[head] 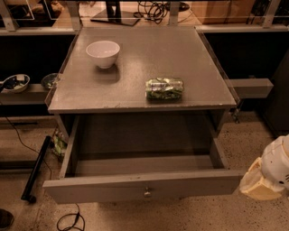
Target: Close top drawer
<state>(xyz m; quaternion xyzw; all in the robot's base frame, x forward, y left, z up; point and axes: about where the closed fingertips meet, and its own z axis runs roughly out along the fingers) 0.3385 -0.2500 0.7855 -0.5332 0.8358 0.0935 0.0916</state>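
The top drawer (pixel 135 190) stands fully out past the front edge of the bench (pixel 135 92). My gripper (pixel 267 178) sits off the front right corner, apart from the drawer; its fingers are pressed together. Approach step, I judge: next, meet its front panel and push squarely back.

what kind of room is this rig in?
Probably a lab or workshop: grey cabinet with its top drawer open, cables on a bench behind, speckled floor. The claw is at the lower right edge.
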